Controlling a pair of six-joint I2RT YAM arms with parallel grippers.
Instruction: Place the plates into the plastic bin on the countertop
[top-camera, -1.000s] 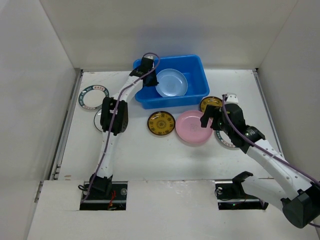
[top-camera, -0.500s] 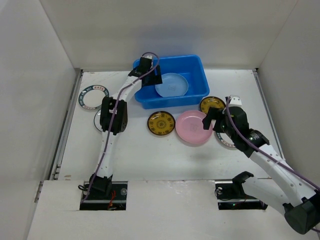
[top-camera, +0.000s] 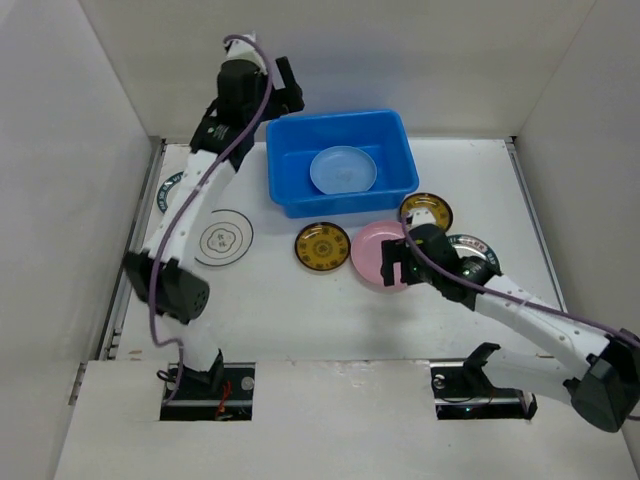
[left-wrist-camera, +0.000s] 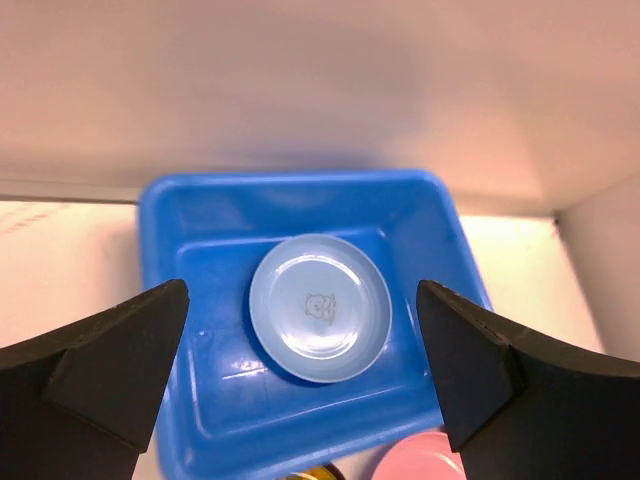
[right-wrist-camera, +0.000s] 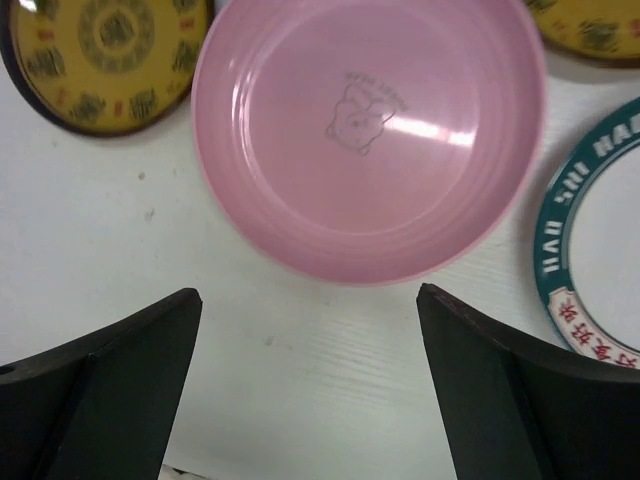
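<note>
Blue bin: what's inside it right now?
One light blue plate lies flat on the floor of the blue bin. No other plate shows inside. Anything under that plate is covered.

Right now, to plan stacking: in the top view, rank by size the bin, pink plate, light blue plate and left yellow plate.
1. blue plastic bin, clearly largest.
2. pink plate, though the right claw covers part of it.
3. light blue plate.
4. yellow plate, smallest.
</note>
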